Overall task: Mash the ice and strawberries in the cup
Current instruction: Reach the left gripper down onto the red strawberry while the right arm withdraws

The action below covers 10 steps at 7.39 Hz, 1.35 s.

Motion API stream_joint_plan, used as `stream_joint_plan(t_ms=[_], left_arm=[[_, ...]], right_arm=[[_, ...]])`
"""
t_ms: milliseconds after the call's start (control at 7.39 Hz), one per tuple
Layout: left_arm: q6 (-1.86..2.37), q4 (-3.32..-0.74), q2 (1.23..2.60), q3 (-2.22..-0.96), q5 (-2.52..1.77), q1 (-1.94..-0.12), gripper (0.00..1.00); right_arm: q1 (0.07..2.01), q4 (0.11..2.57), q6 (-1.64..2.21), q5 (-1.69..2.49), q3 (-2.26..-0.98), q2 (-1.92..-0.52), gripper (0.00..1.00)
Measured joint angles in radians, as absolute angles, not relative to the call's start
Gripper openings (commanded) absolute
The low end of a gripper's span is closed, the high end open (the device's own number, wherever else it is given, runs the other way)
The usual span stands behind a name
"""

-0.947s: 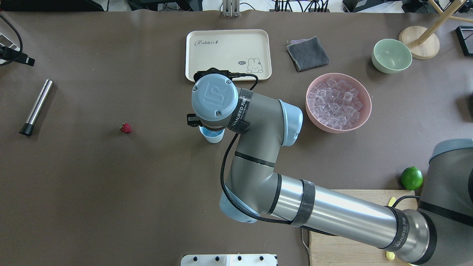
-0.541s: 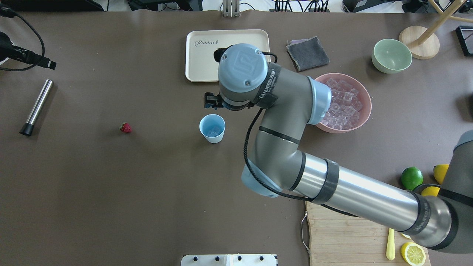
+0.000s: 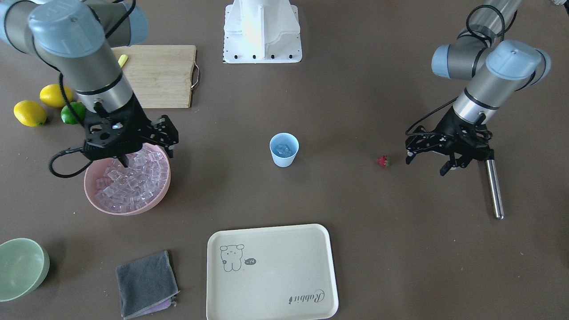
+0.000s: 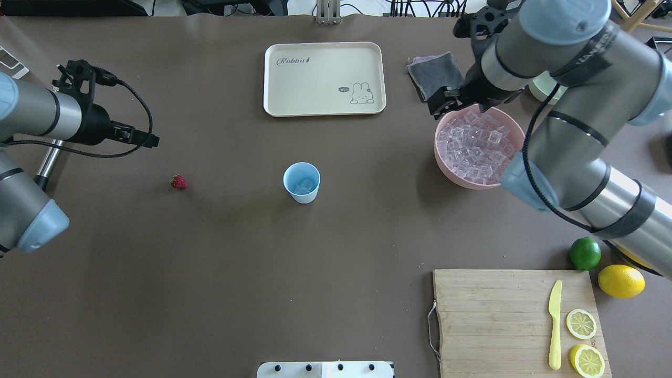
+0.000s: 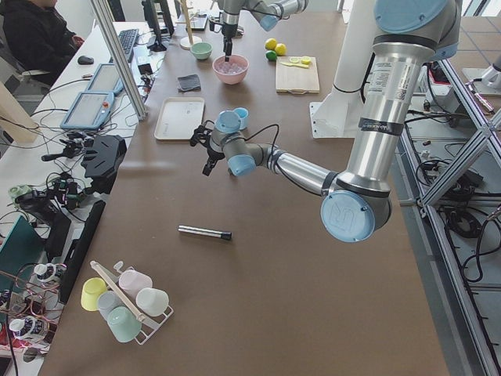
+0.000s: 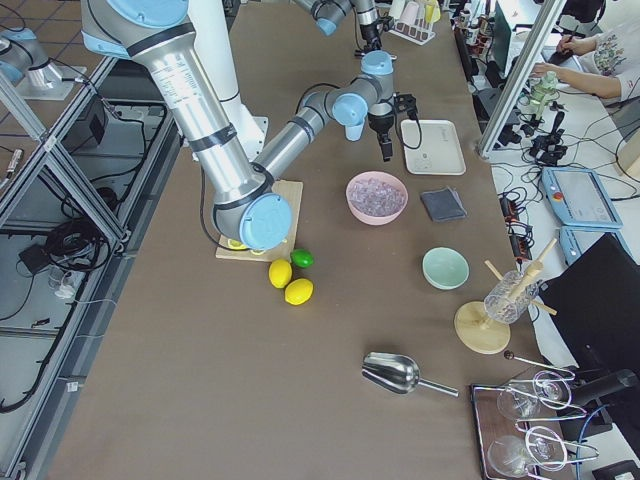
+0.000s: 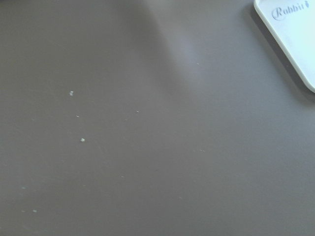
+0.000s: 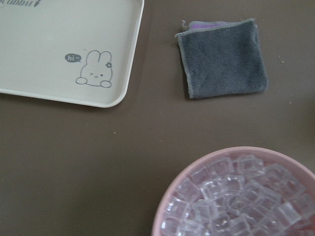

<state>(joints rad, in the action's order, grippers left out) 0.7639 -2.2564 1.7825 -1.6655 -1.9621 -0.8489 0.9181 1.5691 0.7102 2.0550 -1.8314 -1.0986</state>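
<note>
The light blue cup stands upright mid-table with a few clear ice cubes inside; it also shows in the front view. The tiny red strawberry lies on the table left of the cup. More ice fills the pink bowl. My right gripper hangs open and empty over the bowl's edge nearest the tray. My left gripper is open and empty, well above the table between the strawberry and a steel muddler.
A cream rabbit tray and a grey cloth lie at the far side. A pale green bowl sits beyond the pink one. A cutting board with a yellow knife and lemon halves, a lime and a lemon lie near right.
My right arm has swung from above the cup away to the right, over the pink bowl. My left arm has come into view at the left, near the muddler.
</note>
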Motion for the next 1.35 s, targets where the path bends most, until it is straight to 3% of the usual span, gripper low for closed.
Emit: stream_joint_plan(t_ms=[271, 812, 1082, 1218, 1353], left_arm=[[0.872, -2.249, 1.789, -1.671, -1.885, -0.745, 0.97], [0.931, -2.202, 1.789, -1.67, -1.784, -0.659, 0.96], [0.932, -2.198, 1.782, -1.664, -1.77, -0.653, 0.71], [0.931, -2.197, 1.779, -1.662, -1.768, -0.652, 0.49], [0.931, -2.194, 1.778, -1.661, -1.768, -0.652, 0.4]], right_arm=[[1.04, 1.566, 0.52, 2.147, -1.815, -1.183, 0.98], [1.069, 1.563, 0.473, 2.162, -1.772, -1.176, 0.98], [1.074, 1.564, 0.441, 2.175, -1.755, -1.164, 0.98], [1.078, 1.565, 0.421, 2.188, -1.749, -1.164, 0.98], [1.083, 1.565, 0.406, 2.196, -1.746, -1.166, 0.98]])
